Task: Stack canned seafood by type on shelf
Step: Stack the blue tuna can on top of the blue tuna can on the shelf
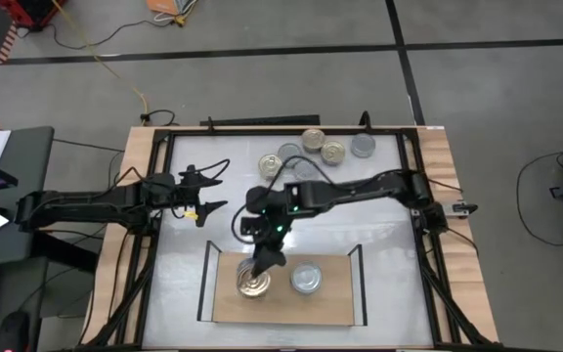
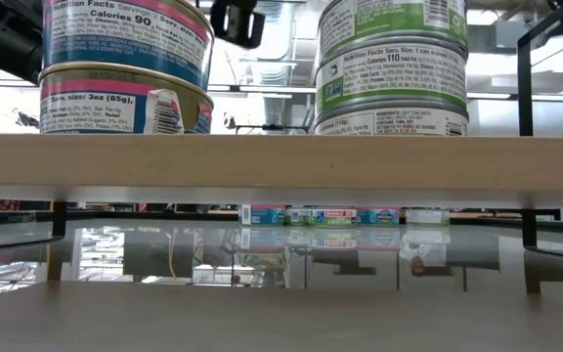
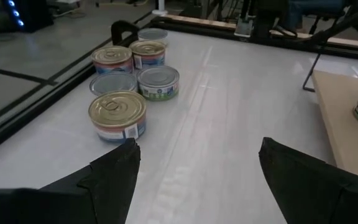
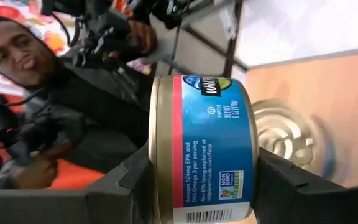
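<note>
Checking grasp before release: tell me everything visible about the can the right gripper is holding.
The can is a small round tin with a gold rim and a blue label edged by a pink band, printed with white text and a barcode. It sits clamped between the right gripper's dark fingers, which press on its flat ends. It hangs over the wooden shelf, right above a gold-lidded can already standing there. From table height it is out of view, above the cans already stacked there.

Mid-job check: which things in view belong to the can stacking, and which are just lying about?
Job:
- held can, in the right gripper
- gold-lid can and silver-lid can on the shelf
- loose cans at the table's far side
- left gripper, waiting

Lying about:
- floor cables
</note>
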